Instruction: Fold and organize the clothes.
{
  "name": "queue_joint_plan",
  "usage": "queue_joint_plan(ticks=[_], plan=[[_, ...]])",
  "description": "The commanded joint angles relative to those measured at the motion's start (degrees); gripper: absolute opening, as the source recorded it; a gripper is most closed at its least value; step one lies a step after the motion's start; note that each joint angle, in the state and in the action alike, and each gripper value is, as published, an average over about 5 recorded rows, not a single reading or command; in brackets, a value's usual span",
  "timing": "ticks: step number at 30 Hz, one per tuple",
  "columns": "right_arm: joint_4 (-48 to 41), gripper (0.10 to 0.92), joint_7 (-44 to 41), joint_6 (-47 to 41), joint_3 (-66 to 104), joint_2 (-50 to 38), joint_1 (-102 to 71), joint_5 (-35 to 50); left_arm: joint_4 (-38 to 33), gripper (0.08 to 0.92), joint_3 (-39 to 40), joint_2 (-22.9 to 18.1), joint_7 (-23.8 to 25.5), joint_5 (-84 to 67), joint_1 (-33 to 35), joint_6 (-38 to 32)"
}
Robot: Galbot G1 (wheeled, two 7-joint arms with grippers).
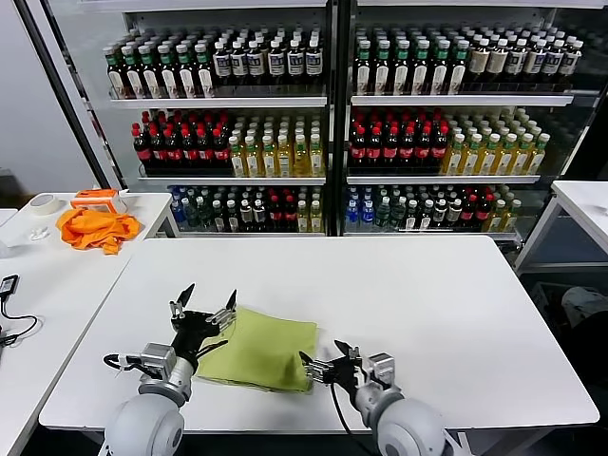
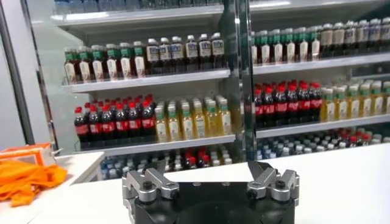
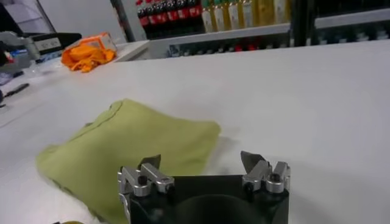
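The clothes are one lime T-shirt, lying folded into a small rectangle near the front edge of the white table. My left gripper is open, with nothing between its fingers, and raised over the shirt's left edge. In the left wrist view the left gripper faces the shelves and the shirt is hidden. My right gripper stands open and empty at the shirt's front right corner. The right wrist view shows the right gripper just short of the shirt, without touching it.
An orange cloth and a tape roll lie on the side table at the left. Shelves of bottles stand behind the table. Another table is at the right.
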Motion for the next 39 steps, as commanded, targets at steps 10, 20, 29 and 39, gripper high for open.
queue_joint_plan(ticks=[10,20,29,39], plan=[[-6.8,0.741,6.1,-0.7,-7.1,1.1,8.1,10.6,1.5,0.823,-1.3,0.2,1.1,3.4,1.4,0.5],[-7.6,0.447,5.5,-0.6,-7.3,1.8,8.4,12.5,1.9,0.823,-1.2,0.0,1.1,3.4,1.4,0.6],[-5.3,0.187,5.4,0.3,-3.1,2.0,7.7,4.6,1.9,0.823,-1.5,0.3,1.1,3.3,1.3,0.2],[-5.6,0.115,-11.2,-0.4,3.2,-10.6,10.7,-8.7,3.1,0.823,-1.0,0.8,1.6,3.4,0.1,-1.1]])
